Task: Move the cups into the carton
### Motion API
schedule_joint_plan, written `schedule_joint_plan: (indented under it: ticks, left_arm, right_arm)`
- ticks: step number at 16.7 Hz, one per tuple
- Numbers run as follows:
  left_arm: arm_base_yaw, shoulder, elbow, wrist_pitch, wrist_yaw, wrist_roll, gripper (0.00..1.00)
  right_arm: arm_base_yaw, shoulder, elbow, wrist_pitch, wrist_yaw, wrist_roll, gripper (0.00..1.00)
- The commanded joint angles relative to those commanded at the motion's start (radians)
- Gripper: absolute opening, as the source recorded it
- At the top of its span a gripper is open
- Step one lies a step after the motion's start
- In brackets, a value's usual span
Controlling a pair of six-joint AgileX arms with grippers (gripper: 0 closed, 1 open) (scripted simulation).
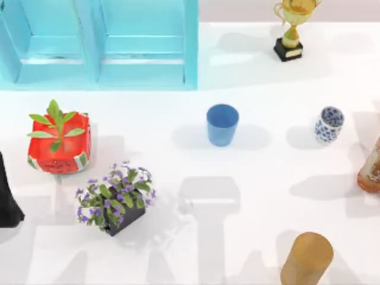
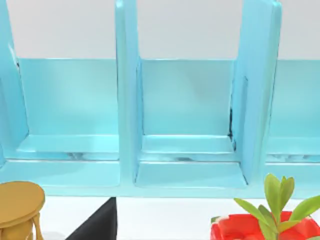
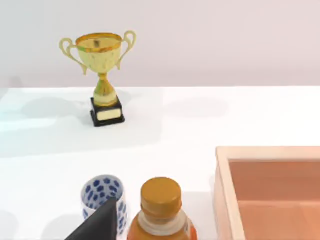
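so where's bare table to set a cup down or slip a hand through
Free patches: the stretch between the blue cup and the patterned cup; the strip running from the trophy toward those cups; the middle front, between the purple flowers and the amber cylinder. Crowded: the left side, where the red planter and the flowers sit close together.

Left arm (image 1: 7, 196) at table's left edge, dark, low. Finger tip (image 3: 97, 222) dark in right wrist view.

Matte black, angular claw finger (image 2: 97, 225), a plain dark wedge without markings.
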Motion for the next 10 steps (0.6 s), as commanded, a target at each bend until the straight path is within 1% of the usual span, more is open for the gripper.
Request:
schedule_joint_plan:
  ticks: [3, 10]
  left_arm:
    - [0.0, 0.0, 0.0, 0.0, 0.0, 0.0, 1.0]
    - [0.0, 0.0, 0.0, 0.0, 0.0, 0.0, 1.0]
  right_arm:
    - [0.015, 0.24, 0.233, -0.154, 0.001, 0.019, 1.0]
    - [0.059, 0.941, 0.894, -0.597, 0.005, 0.072, 1.0]
